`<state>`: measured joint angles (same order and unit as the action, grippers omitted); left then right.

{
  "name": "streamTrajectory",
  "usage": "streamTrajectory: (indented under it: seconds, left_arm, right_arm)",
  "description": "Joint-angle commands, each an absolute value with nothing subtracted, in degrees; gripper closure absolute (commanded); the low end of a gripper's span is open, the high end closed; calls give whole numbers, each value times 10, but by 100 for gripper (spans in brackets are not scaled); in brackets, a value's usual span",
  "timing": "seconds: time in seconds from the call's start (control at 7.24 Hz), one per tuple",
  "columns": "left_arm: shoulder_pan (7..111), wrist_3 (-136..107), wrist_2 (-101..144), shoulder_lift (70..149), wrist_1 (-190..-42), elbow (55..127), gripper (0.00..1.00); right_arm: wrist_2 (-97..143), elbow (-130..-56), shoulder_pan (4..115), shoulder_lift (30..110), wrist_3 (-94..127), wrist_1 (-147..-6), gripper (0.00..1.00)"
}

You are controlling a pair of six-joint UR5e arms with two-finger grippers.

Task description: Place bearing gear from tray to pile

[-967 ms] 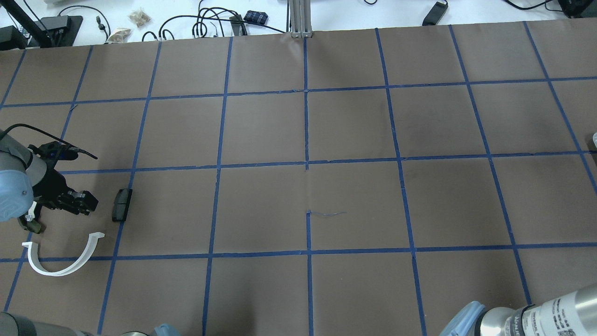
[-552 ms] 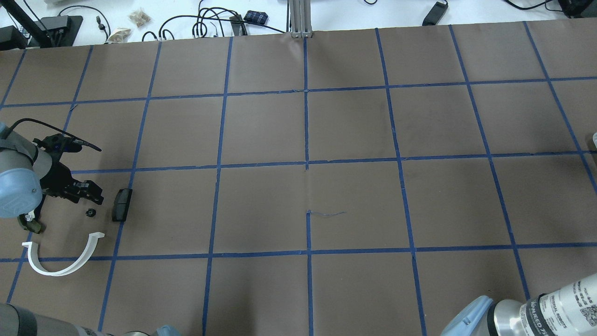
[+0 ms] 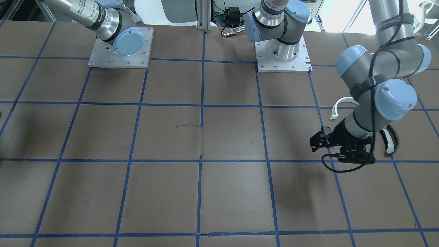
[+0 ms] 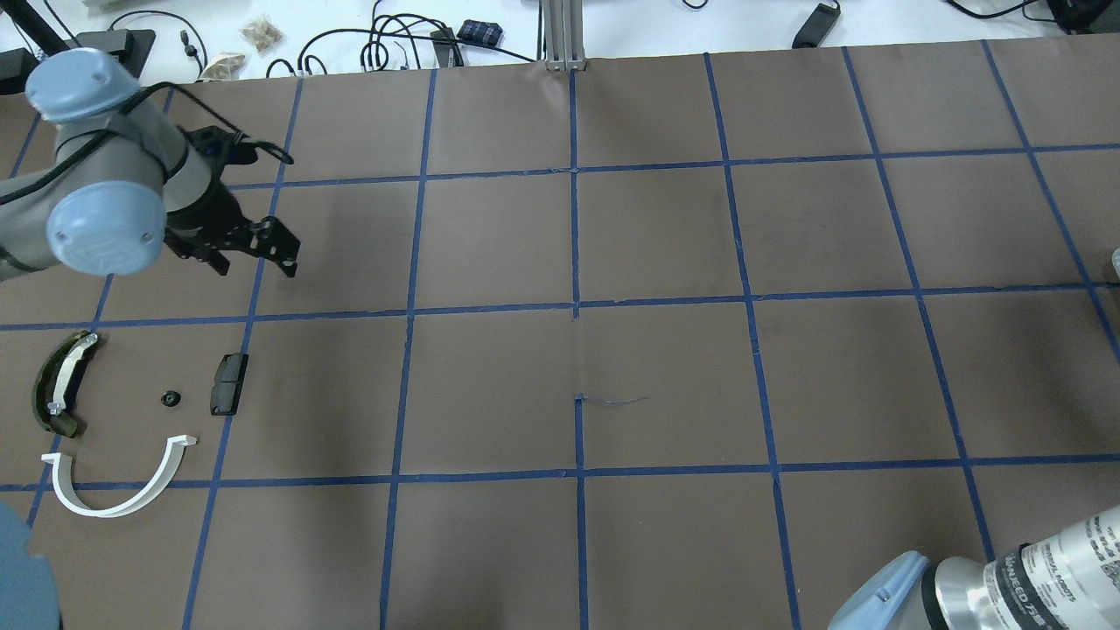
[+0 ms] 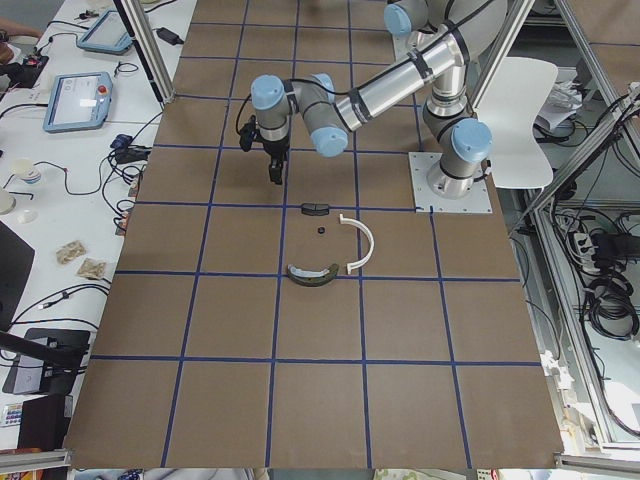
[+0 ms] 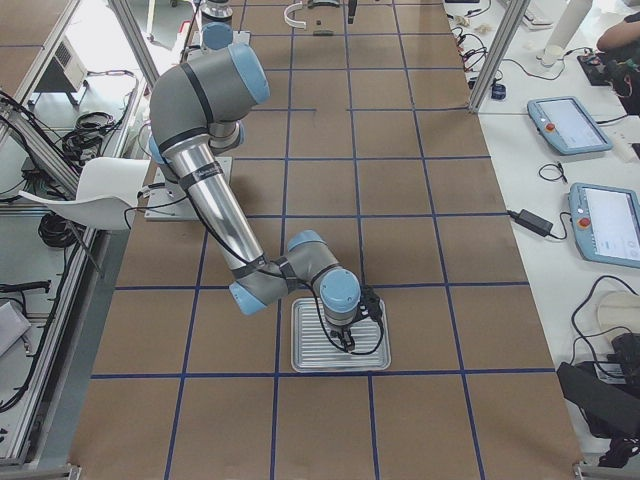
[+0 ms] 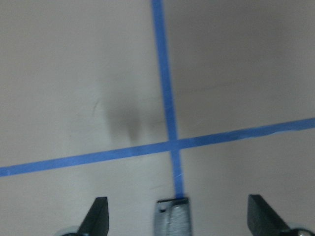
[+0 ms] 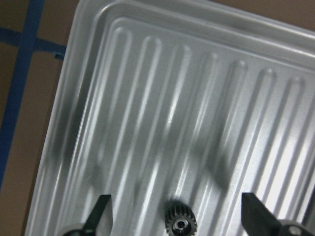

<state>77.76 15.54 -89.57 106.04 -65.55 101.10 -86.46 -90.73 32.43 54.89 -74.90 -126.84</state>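
Observation:
A small black bearing gear (image 4: 171, 400) lies on the table in the pile, between the dark olive curved piece (image 4: 59, 382) and the black block (image 4: 229, 383), above the white half-ring (image 4: 118, 494). My left gripper (image 4: 254, 261) is open and empty, raised well beyond the pile; the left wrist view (image 7: 178, 206) shows bare table, tape and the end of the black block below it. My right gripper (image 8: 175, 200) is open over the ribbed metal tray (image 8: 147, 98), just above another small black gear (image 8: 180, 222) lying on it.
The tray (image 6: 310, 355) sits at the table's right end, under the right arm. Blue tape lines grid the brown table. Cables and small items lie beyond the far edge (image 4: 394, 44). The arm bases (image 3: 283, 58) stand at the near edge.
The left gripper released the small gear beside the black block, then rose and moved away toward the far side. The olive piece is now uncovered. The right arm shifted slightly.

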Motion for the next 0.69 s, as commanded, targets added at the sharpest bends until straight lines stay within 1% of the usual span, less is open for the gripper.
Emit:
streamTrajectory:
  seconds: [0.0, 0.14, 0.28, 0.41, 0.55]
  left_arm:
    - [893, -10, -841, 1065, -670, 988, 0]
    - [916, -62, -840, 1070, -657, 988, 0]
    - [935, -76, -838, 1075, -650, 994, 0]
    - [960, -113, -838, 1078, -650, 998, 0]
    - [981, -152, -838, 1081, -649, 992, 0]
  right_arm:
    - [-873, -908, 323, 548, -767, -1267, 34]
    - [-880, -909, 323, 548, -780, -1267, 41]
    - [-894, -909, 323, 548, -787, -1266, 44]
    - [-896, -909, 317, 548, -788, -1266, 44]
    - [-896, -908, 317, 551, -788, -1266, 51]
